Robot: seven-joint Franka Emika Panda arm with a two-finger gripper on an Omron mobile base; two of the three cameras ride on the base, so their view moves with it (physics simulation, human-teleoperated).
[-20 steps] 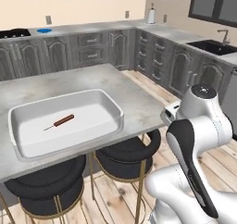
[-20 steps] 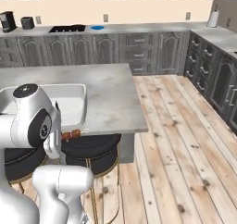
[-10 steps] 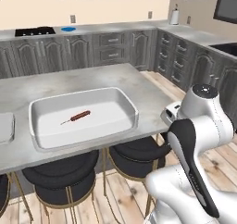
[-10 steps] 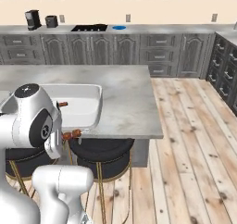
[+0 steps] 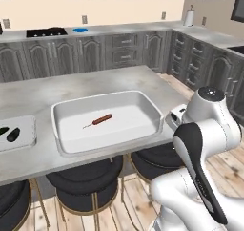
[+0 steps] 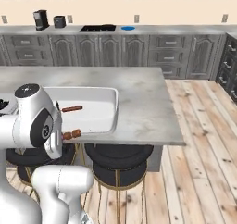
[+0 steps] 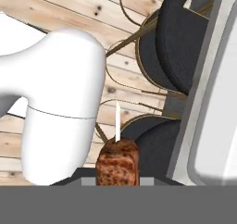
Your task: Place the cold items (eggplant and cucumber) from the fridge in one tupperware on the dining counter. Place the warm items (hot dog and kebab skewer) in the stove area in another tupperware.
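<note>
My gripper [image 7: 117, 177] is shut on the kebab skewer [image 7: 117, 160], a browned meat chunk with a pale stick tip pointing away. It hangs higher than the counter edge, over the stools; the kebab skewer [image 6: 71, 134] peeks out beside my arm. A hot dog [image 5: 101, 119] lies in the large white tupperware [image 5: 153, 111] on the dining counter [image 5: 71, 89]. At the far left, a second tupperware [image 5: 29, 125] holds two dark items: eggplant [image 5: 13, 135] and cucumber [image 5: 2, 131]. The right base view shows the hot dog [image 6: 71, 109] in the large tupperware [image 6: 112, 112].
Black round stools [image 5: 81, 182] stand under the counter, and a stool [image 7: 185, 38] is close to my hand. Grey cabinets line the back wall with a cooktop [image 5: 45, 32], a blue dish [image 5: 80, 30] and a coffee machine [image 6: 40, 19]. Wood floor [image 6: 203, 140] lies to the right.
The base has driven, so the whole scene has shifted right in the left base view, bringing the second tupperware into sight. The arm still holds the kebab the same way.
</note>
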